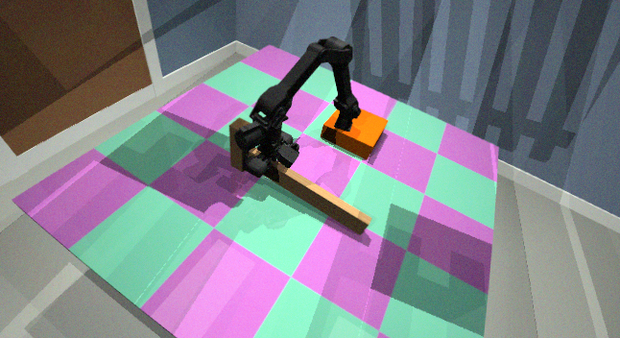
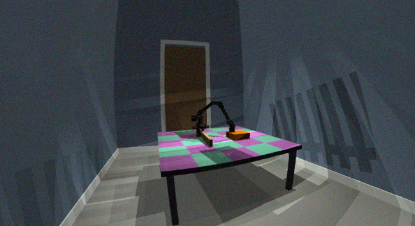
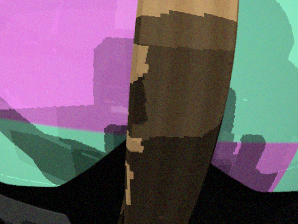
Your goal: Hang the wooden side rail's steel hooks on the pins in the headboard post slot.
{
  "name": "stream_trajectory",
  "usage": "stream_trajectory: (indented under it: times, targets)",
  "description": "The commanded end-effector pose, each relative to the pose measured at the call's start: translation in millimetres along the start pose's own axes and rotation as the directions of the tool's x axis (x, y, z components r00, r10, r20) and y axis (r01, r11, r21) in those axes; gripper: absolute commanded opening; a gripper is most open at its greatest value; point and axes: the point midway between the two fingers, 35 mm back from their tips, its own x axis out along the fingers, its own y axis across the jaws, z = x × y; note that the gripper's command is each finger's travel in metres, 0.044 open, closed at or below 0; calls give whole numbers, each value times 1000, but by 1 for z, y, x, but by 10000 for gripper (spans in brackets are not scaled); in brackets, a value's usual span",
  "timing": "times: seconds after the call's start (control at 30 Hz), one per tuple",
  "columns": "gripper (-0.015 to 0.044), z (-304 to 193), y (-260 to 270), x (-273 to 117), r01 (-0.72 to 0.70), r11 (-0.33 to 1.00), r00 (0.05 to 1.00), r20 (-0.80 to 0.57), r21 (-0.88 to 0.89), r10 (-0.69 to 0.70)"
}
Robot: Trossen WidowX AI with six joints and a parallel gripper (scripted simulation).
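Observation:
The long wooden side rail (image 1: 326, 200) (image 2: 205, 138) (image 3: 182, 90) runs from beside the headboard post toward the front of the table. My gripper (image 1: 271, 167) is shut on the rail near its post end, with a dark finger on each side of it in the wrist view. The rail's far end is low, at or close to the table top. The upright wooden headboard post (image 1: 236, 147) stands just behind the gripper and is partly covered by it. The hooks, the pins and the slot are hidden behind the gripper, so I cannot tell whether they touch.
The arm's base stands on an orange block (image 1: 367, 128) (image 2: 239, 135), to the right of the rail in the top and exterior views. The checkered table (image 1: 250, 257) (image 2: 176, 159) carries everything. Dark shadows fall across it.

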Motion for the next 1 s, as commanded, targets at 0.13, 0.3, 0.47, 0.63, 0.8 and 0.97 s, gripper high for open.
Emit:
stream_trajectory:
  times: [0.13, 0.3, 0.47, 0.63, 0.8, 0.97]
  targets:
    - [0, -3, -1, -1, 8, 1000, 1000, -6, -1, -8]
    - [0, -3, 0, 0, 7, 1000, 1000, -6, -1, -7]
    - [0, -4, 0, -1, 7, 1000, 1000, -6, -1, -7]
    - [0, -4, 0, -1, 7, 1000, 1000, -6, -1, -7]
    - [0, -4, 0, -2, 8, 1000, 1000, -6, -1, -8]
    - [0, -5, -1, -2, 8, 1000, 1000, -6, -1, -8]
